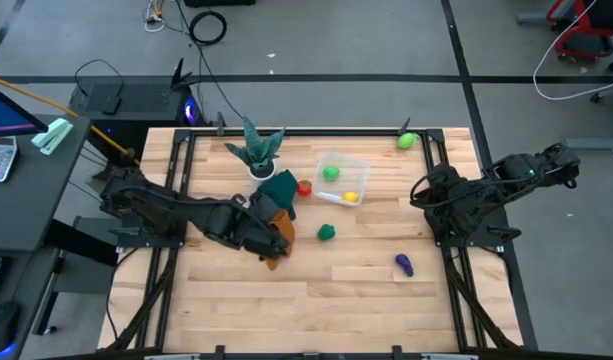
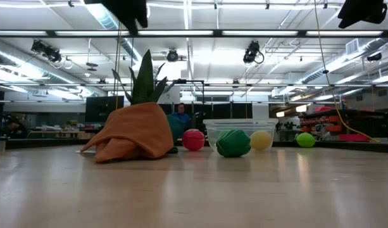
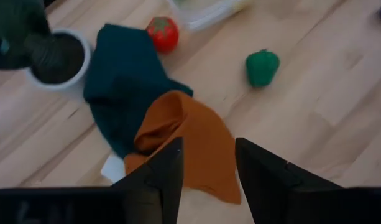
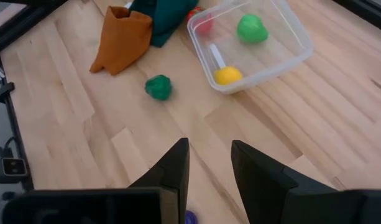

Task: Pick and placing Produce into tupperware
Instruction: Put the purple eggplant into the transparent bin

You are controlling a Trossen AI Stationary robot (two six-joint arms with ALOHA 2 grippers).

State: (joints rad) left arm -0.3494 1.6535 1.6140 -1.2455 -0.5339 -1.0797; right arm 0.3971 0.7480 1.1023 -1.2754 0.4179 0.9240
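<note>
Left pincer (image 3: 207,163), fingers parted, hangs over crumpled orange cloth (image 1: 277,236) beside teal cloth (image 1: 279,189). Right pincer (image 4: 209,163), fingers parted, waits near worktop's (image 1: 286,310) right edge. Clear squarish plastic tupperware (image 1: 358,165), toward far edge, holds light green (image 1: 331,173) and yellow toy produce (image 1: 352,197). Red piece (image 1: 304,187) just beside it; dark green piece (image 1: 326,232) nearer centre; purple piece (image 1: 404,264) toward right edge; another light green piece (image 1: 406,141) at far right corner.

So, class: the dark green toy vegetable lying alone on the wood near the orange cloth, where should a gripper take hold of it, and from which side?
Probably straight from above, fingers closing across the rounded middle of the dark green toy vegetable. It sits on open table, apart from the orange cloth and the tupperware.
</note>
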